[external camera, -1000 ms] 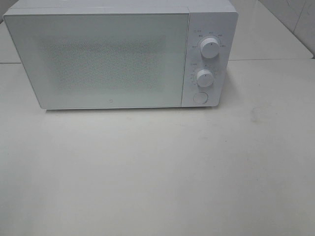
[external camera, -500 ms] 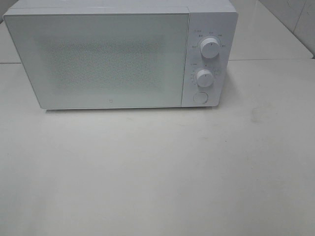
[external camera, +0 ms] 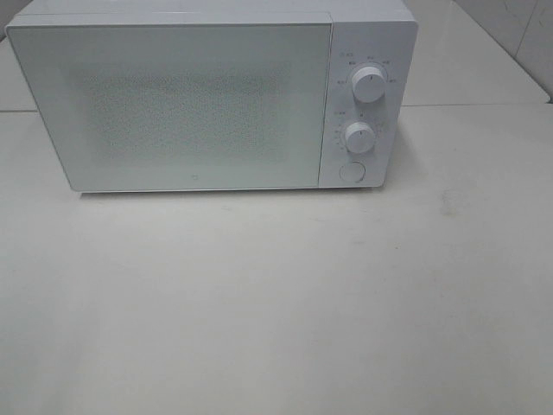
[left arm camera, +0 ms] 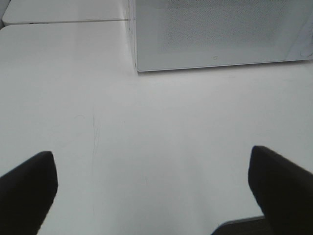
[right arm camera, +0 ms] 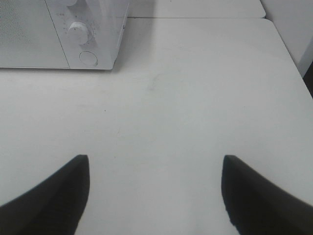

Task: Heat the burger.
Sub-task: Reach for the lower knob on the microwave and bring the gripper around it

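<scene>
Gaping wide and holding nothing, the left gripper (left arm camera: 150, 161) and right gripper (right arm camera: 155, 161) show blunt matte-black fingers (left arm camera: 29, 188) above a smooth pale table (external camera: 276, 303). Beyond stands a boxy white microwave (external camera: 393, 52), speckled door (external camera: 173, 104) shut, two round knobs (external camera: 369, 85). Where the burger is, I cannot tell.

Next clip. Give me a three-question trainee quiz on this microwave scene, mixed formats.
1. True or false: the microwave has its door shut.
2. Which control sits lowest on the panel? A) upper dial B) lower dial C) round button
3. Fill in: the left claw and right claw both stand ____ and hold nothing.
Key: 1 true; 2 C; 3 open.
</scene>
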Tool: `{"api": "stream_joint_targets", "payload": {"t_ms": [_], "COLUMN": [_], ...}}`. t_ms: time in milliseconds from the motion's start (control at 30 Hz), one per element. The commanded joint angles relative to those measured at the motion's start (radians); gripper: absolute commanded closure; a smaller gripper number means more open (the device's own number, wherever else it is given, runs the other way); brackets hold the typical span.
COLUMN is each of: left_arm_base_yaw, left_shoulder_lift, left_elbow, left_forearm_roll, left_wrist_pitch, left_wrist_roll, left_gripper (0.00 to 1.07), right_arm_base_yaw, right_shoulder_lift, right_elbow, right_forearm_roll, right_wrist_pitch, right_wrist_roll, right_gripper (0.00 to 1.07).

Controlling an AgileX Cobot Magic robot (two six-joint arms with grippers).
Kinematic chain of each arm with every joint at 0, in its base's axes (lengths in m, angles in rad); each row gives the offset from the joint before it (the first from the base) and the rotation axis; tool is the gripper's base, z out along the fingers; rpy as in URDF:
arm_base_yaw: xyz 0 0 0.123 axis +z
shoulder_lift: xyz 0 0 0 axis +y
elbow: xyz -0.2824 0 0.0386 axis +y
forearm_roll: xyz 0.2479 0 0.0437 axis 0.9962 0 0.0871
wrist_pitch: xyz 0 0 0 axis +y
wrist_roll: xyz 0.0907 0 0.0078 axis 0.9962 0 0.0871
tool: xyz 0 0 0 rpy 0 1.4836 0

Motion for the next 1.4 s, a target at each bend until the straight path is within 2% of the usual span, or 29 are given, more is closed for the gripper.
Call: {"api": "stream_joint_targets", "payload": {"t_ms": [33,767,1033,1100,1400], "left_arm_base_yaw": [0.003,0.003,0.003,0.003,0.003], "left_shoulder_lift": [-0.023,-0.023,-0.016,-0.016,-0.016], "left_elbow": [0.004,0.004,0.004,0.004,0.004], "left_forearm_roll": [-0.009,-0.009,-0.009,-0.009,-0.009], "left_wrist_pitch": [-0.002,-0.002,-0.002,-0.002,-0.002], "left_wrist_roll": [-0.008,-0.008,-0.008,-0.008,-0.008], "left_gripper": [0.09,0.09,0.09,0.09,0.09], "right_arm_base_yaw": [-0.005,-0.005,-0.005,-0.005,-0.005], "right_shoulder_lift": [-0.023,0.010,0.174,0.243,0.402], "right_elbow": [0.007,-0.011,-0.021,-0.021,-0.021], "right_forearm_roll": [-0.004,-0.007,-0.007,0.001,0.003], "right_wrist_pitch": [-0.005,-0.022,-0.120,-0.207,-0.375], "right_wrist_roll": [-0.003,0.004,0.011,0.011,0.011], "right_gripper": [0.34,0.34,0.34,0.34,0.34]}}
